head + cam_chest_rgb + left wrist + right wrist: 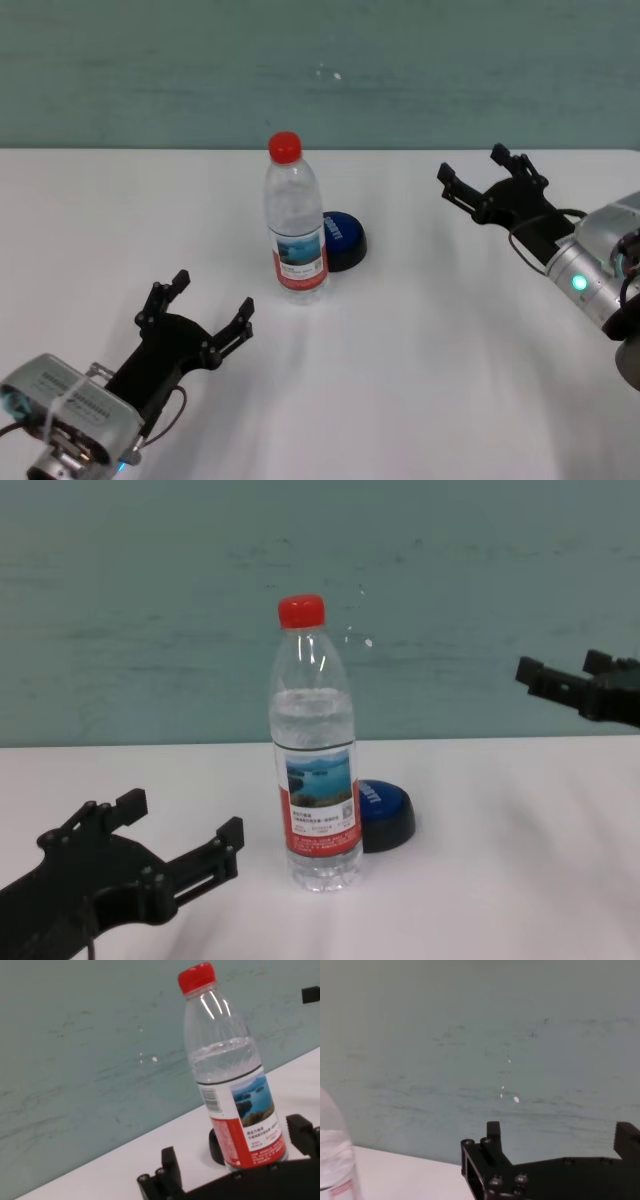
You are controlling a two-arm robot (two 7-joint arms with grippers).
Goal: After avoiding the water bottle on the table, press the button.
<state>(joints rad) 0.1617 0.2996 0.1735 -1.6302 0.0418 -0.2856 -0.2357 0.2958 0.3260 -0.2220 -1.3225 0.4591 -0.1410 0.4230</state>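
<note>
— Where's the button [342,238]?

— On the table [420,330], near the middle, tucked right behind the water bottle [295,222] and a bit to the robot's right of it. From the front the bottle covers part of it, and the two look to be touching or nearly so.

— How would it take a press?

— I'd guess it's a stiff plastic dome on a black base, low and steady, so it wants a push straight down on the blue top. No gripping needed. The bottle is the worry: tall, narrow, nearly full by the waterline, and probably easy to tip with a sideways nudge.

— Any writing you can make out?

— White lettering on the blue top, too small to read. The bottle has a red cap, a label with a lake photo over a red band, a barcode and small print I can't read either.

— And the arms?

— The left gripper [198,306] sits low at the near left, fingers spread wide, holding nothing. The right gripper [482,180] hangs raised at the far right, well apart from the bottle, also spread and empty. It seems the better placed, with an open path to the button's uncovered side.
</note>
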